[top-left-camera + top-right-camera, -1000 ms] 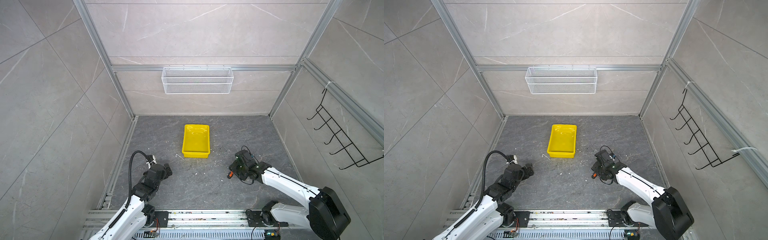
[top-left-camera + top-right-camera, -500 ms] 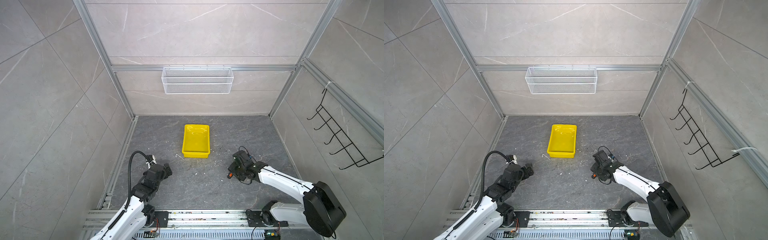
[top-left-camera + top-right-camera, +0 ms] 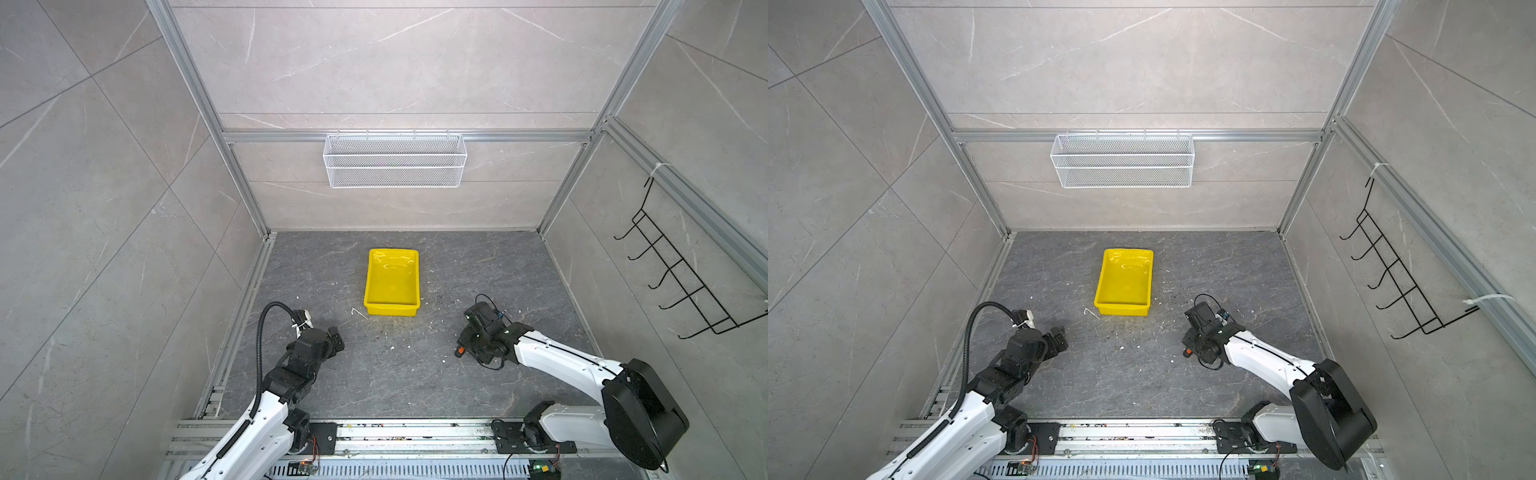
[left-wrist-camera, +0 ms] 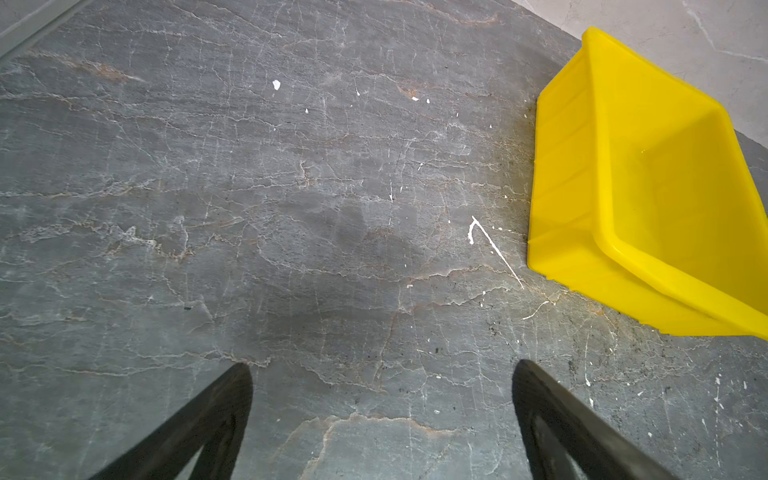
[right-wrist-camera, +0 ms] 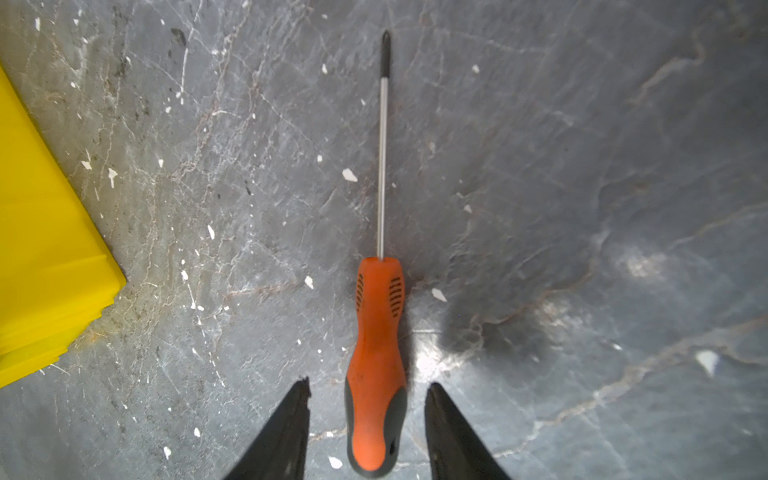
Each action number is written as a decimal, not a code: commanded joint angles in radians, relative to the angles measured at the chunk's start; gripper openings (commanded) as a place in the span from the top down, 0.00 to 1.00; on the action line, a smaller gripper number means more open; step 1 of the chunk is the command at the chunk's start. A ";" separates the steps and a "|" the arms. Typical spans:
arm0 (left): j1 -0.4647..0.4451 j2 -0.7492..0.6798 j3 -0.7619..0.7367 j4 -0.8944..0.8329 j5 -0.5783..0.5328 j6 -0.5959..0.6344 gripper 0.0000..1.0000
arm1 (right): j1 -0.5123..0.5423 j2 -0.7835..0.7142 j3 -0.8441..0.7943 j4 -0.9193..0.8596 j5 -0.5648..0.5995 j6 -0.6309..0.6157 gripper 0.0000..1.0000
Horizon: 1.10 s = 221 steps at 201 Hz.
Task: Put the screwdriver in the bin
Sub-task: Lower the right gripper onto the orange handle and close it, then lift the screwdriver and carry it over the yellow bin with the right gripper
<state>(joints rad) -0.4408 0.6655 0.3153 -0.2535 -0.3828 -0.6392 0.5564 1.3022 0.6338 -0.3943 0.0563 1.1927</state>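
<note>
The screwdriver [image 5: 376, 361] lies flat on the dark grey stone surface [image 5: 582, 166], outside the bin [image 3: 392, 279]. In the right wrist view its orange handle sits between the two fingers of the right gripper [image 5: 368, 386], with a visible gap on each side; the jaws straddle the handle at a narrow spread and do not touch it. The thin metal shaft points straight away from the gripper and ends in a dark tip. A corner of the bin appears at the edge of this view, apart from the screwdriver.

In both top views the right gripper [image 3: 467, 347] is low over the surface, to the right of and nearer the robot base than the bin; only the butt end of the screwdriver [image 3: 459, 354] shows beneath it.

The bin is a bright yellow rectangular tray near the middle of the surface, with nothing inside it.

The left gripper [image 4: 382, 370] hangs above bare surface with its jaws wide apart, holding nothing; the bin [image 4: 648, 199] lies ahead of it and to one side.

A white wire mesh basket [image 3: 395, 160] hangs on the back wall.
</note>
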 commanded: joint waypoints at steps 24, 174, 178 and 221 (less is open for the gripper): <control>-0.005 0.016 0.009 0.020 0.005 0.019 0.01 | 0.017 0.063 -0.019 0.083 -0.051 0.008 0.55; -0.004 -0.011 -0.008 0.029 -0.006 0.012 0.01 | 0.065 0.067 0.018 0.015 0.064 0.014 0.79; -0.004 -0.008 -0.007 0.033 -0.007 0.013 0.01 | 0.074 0.050 0.029 -0.002 0.087 -0.003 0.78; -0.004 0.047 0.018 0.028 0.008 0.019 0.01 | 0.230 -0.012 0.234 -0.265 0.389 -0.211 0.77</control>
<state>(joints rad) -0.4408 0.6899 0.3153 -0.2527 -0.3824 -0.6392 0.7177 1.3094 0.7338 -0.4919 0.2359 1.1324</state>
